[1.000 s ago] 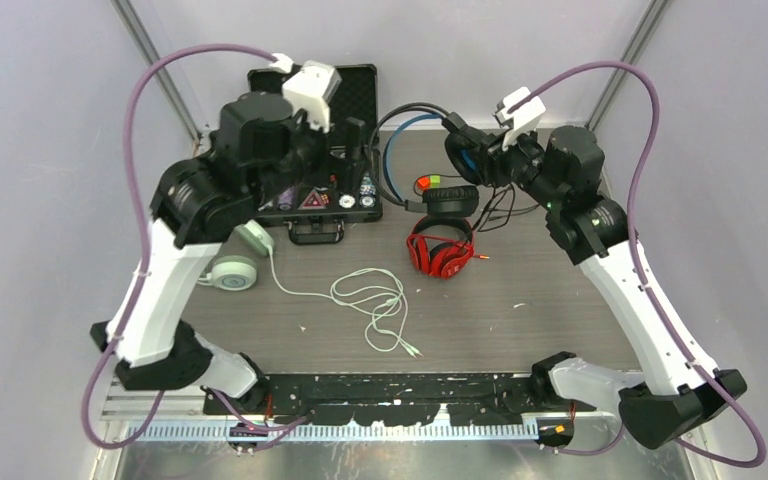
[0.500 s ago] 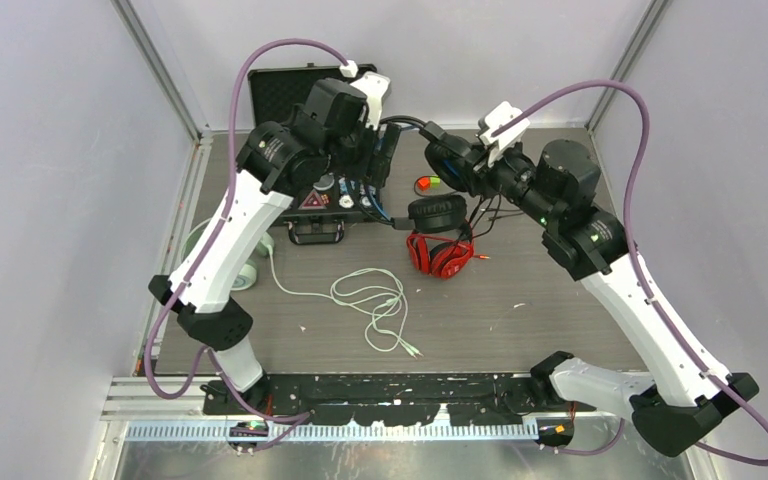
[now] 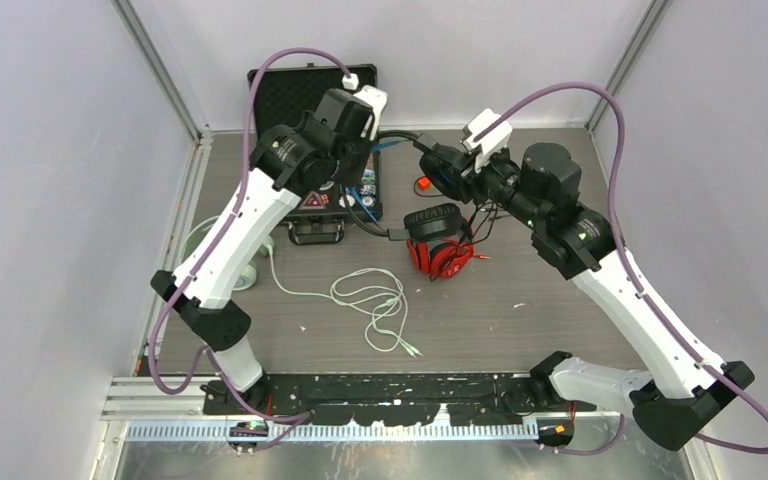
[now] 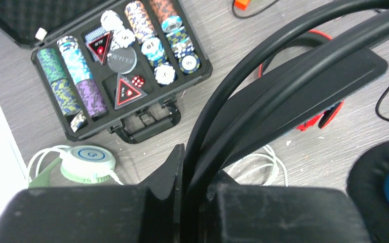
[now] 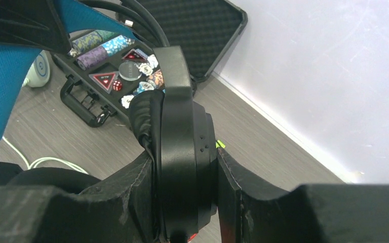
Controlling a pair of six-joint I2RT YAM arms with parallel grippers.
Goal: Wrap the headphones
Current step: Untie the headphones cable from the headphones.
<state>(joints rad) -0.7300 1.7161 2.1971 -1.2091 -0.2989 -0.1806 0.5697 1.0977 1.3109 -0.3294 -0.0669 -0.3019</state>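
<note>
The black headphones with the blue inner headband hang above the table between both arms. My left gripper is shut on their thin black headband, which runs up between the jaws. One ear cup is clamped in my right gripper; the other cup dangles over the red headphones. The mint-green and white headphones lie at the left, partly behind my left arm, their white cable looped loosely at mid-table.
An open black case of poker chips stands at the back left, just under my left gripper. A small orange and green object lies near the right gripper. Black cable trails beside the red headphones. Walls close in on both sides.
My left arm came down over the case to the black headband, and its jaws closed on it. My right arm carried the ear cup a little leftward; the hanging cup drifted over the red headphones.
</note>
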